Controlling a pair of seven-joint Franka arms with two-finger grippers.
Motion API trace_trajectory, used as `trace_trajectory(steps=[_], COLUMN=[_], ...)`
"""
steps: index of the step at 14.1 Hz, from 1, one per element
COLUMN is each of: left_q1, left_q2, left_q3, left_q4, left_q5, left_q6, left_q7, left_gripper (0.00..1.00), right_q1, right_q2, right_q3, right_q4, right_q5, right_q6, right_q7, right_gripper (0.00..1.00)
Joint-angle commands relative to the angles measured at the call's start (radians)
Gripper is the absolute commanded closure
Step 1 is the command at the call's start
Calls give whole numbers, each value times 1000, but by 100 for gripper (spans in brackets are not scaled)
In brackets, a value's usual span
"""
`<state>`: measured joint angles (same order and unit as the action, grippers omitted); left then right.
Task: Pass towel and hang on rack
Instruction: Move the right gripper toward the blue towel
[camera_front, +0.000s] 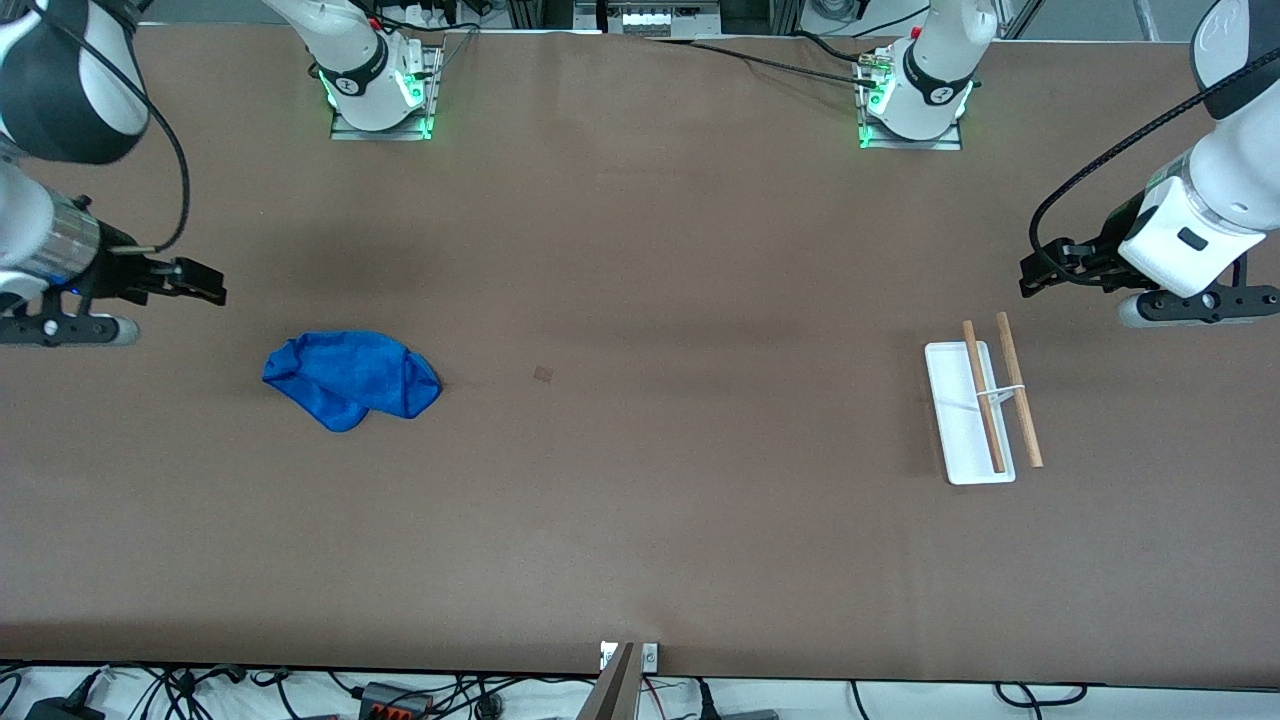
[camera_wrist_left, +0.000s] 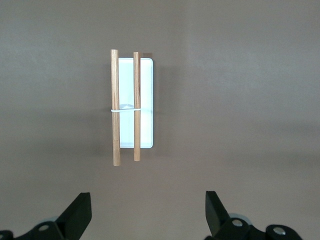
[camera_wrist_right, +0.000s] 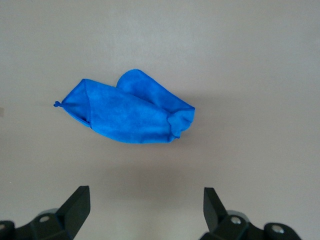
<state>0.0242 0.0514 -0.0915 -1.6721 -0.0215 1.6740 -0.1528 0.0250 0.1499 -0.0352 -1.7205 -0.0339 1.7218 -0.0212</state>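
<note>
A crumpled bright-blue cloth towel (camera_front: 350, 377) lies loosely folded on the brown counter (camera_front: 640, 520) toward the right arm's end, roughly midway between the edge where the arm bases stand and the edge nearest the front camera. The right hand (camera_front: 195, 281) hangs in the air above the counter close to that end's edge, well apart from the towel, with its two black fingers (camera_wrist_right: 75, 206) spread wide and nothing between them.

Toward the left arm's end stands the small rack (camera_front: 985, 408): a flat white rectangular base, a thin white wire support and two parallel light-brown wooden rods, both bare. The left hand (camera_front: 1045, 272) hovers over the counter near the rack, toward that end's edge, its fingers (camera_wrist_left: 216, 212) also spread wide and holding nothing.
</note>
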Motion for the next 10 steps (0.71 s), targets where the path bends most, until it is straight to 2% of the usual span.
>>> trace_trajectory(steps=[1, 4, 10], left_q1=[11, 13, 13], left_q2=[15, 16, 16], left_q3=[-1, -1, -1], left_q4=[32, 32, 32], left_q5=[-28, -31, -29], left_q6=[-23, -23, -25], left_q7=[22, 22, 22], left_gripper=[0, 0, 0], right_q1=[-10, -45, -45], right_q2=[91, 177, 338], right_q3=[-6, -9, -12], right_q4=[9, 9, 10], right_q5=[-6, -6, -41], right_q6=[24, 65, 140], right_q7=[15, 15, 14], right_gripper=[0, 0, 0])
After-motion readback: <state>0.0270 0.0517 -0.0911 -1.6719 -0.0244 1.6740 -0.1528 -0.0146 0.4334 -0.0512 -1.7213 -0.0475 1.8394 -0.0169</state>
